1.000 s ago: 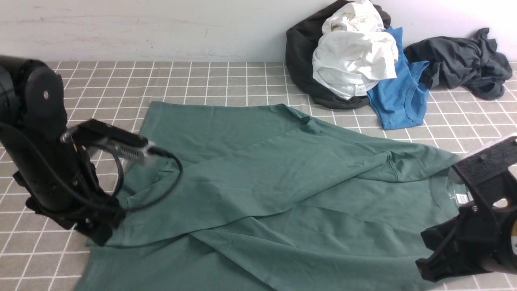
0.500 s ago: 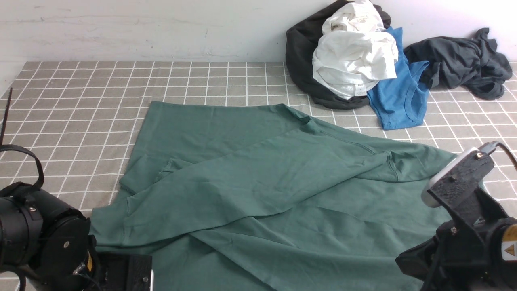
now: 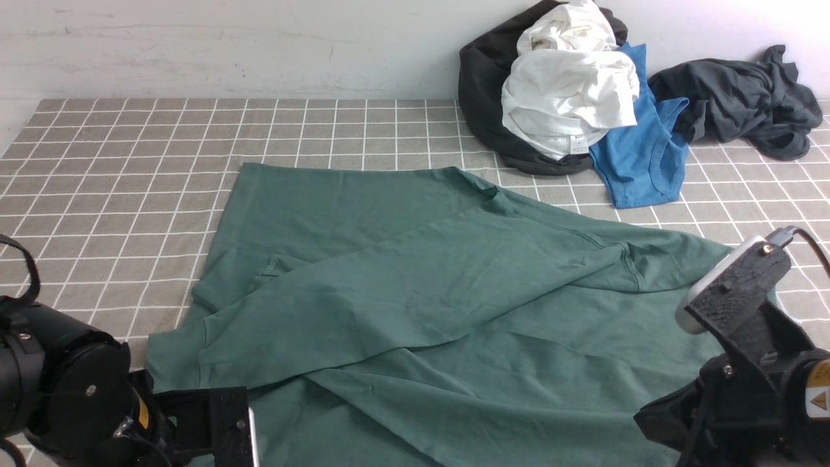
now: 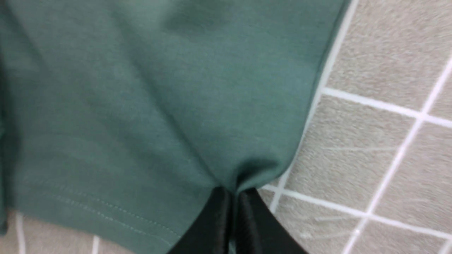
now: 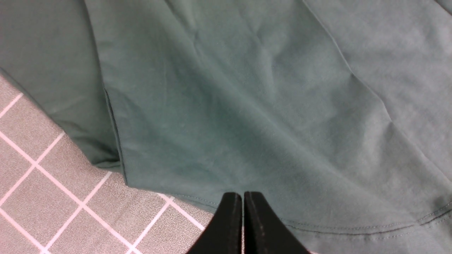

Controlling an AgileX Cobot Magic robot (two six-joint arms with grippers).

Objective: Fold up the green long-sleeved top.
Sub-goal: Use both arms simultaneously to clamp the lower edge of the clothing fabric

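Your green long-sleeved top (image 3: 415, 305) lies flat on the desk (image 3: 130, 162), long axis left-right, its near edge reaching the pincers. Left pincer (image 4: 233, 192) pinches its near corner; right pincer (image 5: 243, 195) hangs shut and empty above the near hem. Likely you fold away from the robot.

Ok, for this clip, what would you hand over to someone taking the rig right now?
Left gripper: shut, pinching an edge of the green long-sleeved top at its near left corner.
Right gripper: shut on nothing, above a stitched edge of the top, near right side.
Top: spread on the checked cloth, apart from the clothes pile at the back.
Done: a sleeve looks laid across the body; near left corner gripped.
Left: fold the body over, probably away from the robot, then tidy.
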